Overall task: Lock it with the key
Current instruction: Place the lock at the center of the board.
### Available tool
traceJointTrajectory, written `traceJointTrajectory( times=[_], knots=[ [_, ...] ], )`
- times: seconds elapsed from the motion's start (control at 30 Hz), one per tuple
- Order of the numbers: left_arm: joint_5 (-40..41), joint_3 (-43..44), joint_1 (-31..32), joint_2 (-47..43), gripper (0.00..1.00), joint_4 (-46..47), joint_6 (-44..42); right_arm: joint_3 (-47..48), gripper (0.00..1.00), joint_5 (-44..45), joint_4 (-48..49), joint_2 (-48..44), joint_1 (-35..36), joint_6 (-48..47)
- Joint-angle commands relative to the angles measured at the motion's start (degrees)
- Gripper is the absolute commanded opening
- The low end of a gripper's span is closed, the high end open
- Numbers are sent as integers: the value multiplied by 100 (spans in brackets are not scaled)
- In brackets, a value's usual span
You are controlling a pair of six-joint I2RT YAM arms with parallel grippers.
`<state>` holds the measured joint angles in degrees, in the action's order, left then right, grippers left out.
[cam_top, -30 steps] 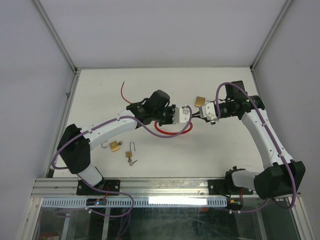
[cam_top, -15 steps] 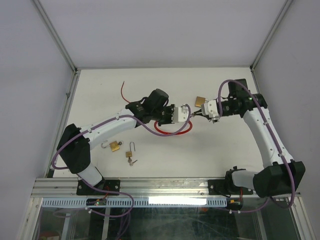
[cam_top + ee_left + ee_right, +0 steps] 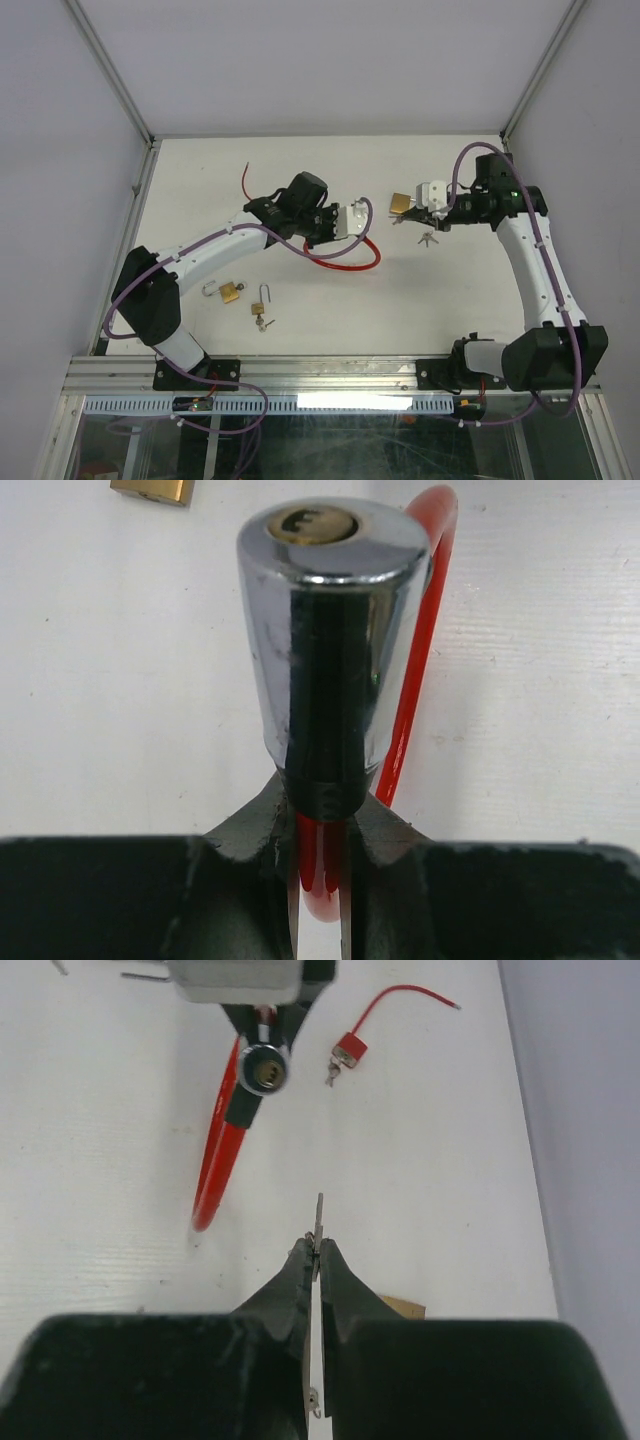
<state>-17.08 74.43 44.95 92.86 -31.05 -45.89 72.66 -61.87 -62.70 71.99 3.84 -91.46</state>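
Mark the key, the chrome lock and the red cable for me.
key (image 3: pixel 319 1215), right wrist view, exposed blade.
chrome lock (image 3: pixel 320 650), left wrist view, side of the barrel.
red cable (image 3: pixel 217 1165), right wrist view, middle of the loop.

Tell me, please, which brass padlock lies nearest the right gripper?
The brass padlock at the far middle, beside the right gripper; the open-shackled padlock and the keyed padlock lie by the left arm's base.

Across the white tabletop, the left end effector holds the chrome head of a red cable lock toward the right end effector, a gap between them. Keys show just beneath the right one, with a brass padlock beside it. An open padlock and a smaller lock lie near the left arm.
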Motion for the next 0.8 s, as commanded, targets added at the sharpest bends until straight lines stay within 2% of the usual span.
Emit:
traceJointTrajectory(
  times=[0.0, 0.17, 0.23, 0.4, 0.6, 0.77],
  knots=[
    [-198, 180, -54, -196, 0, -15, 628, -289, 0, -539, 1529, -5, -446, 2210],
    [-644, 333, -260, -291, 0, 466, 1706, -1365, 0, -527, 3509, -199, -845, 4308],
    [-832, 354, -403, -339, 0, 713, 2203, -1571, 0, -418, 3841, -165, -967, 4903],
    [-1088, 108, -753, -363, 0, 1751, 3582, -1759, 0, -426, 3960, 45, -1210, 5461],
    [-1283, -504, -1235, -113, 0, 3264, 4802, -2046, 0, -457, 4034, 154, -1247, 5607],
    [-1372, -162, -1701, 495, 0, 3772, 5712, -2151, 0, -445, 4030, 280, -1246, 5638]
  ],
)
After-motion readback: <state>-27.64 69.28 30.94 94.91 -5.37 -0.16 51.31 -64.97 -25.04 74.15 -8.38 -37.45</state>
